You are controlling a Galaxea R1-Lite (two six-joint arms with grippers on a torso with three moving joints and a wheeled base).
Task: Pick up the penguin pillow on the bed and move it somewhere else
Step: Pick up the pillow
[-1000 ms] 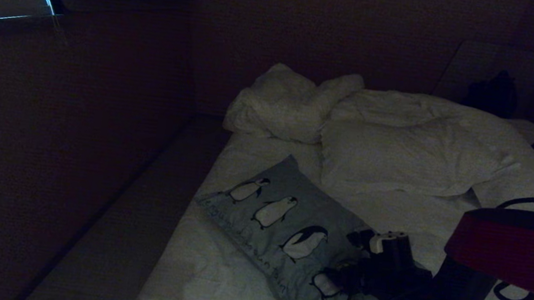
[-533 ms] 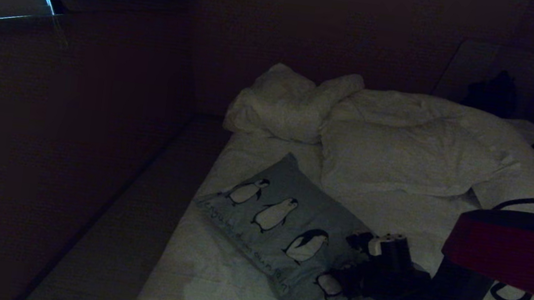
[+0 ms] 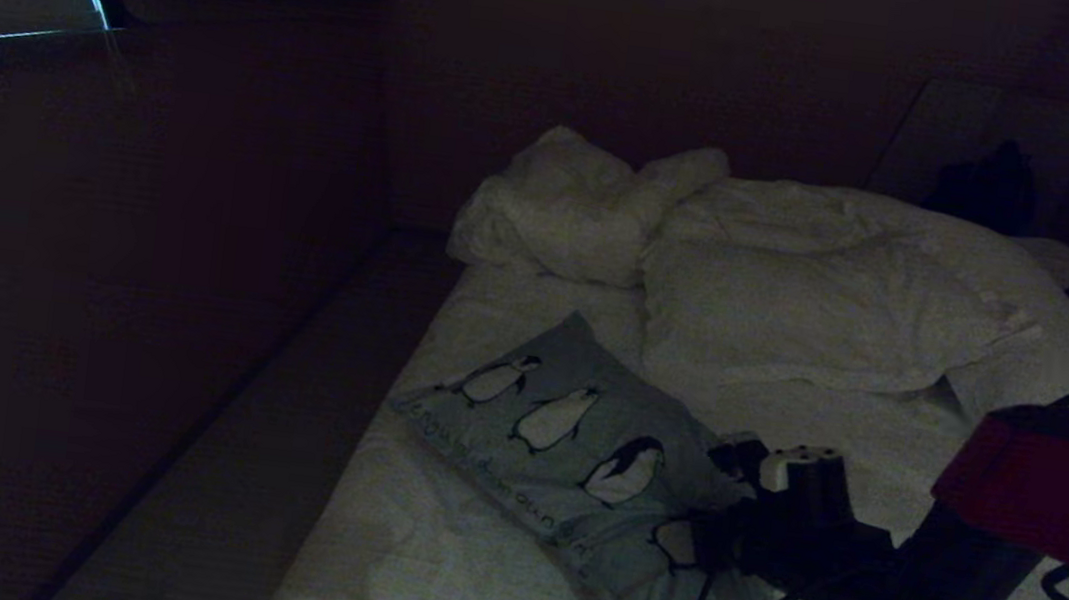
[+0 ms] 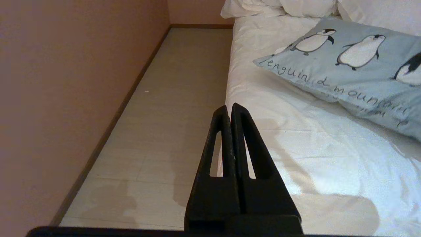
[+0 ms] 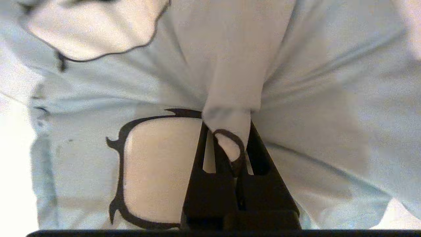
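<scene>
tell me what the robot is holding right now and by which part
The right hand is shut on the penguin pillow, pinching a fold of its cover beside a printed penguin, near the pillow's end closest to the robot. The left hand is shut and holds nothing.

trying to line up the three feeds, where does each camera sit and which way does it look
Head view: sits high on the robot, looks forward and down over the bed; the right arm reaches in, right gripper on the penguin pillow.
Left wrist view: behind the left gripper, fingers together, held over the bed's edge, looking along the floor beside it.
Right wrist view: behind the right gripper, close against the pillow, a fold of fabric pinched.
Shared: all three show the penguin pillow.
</scene>
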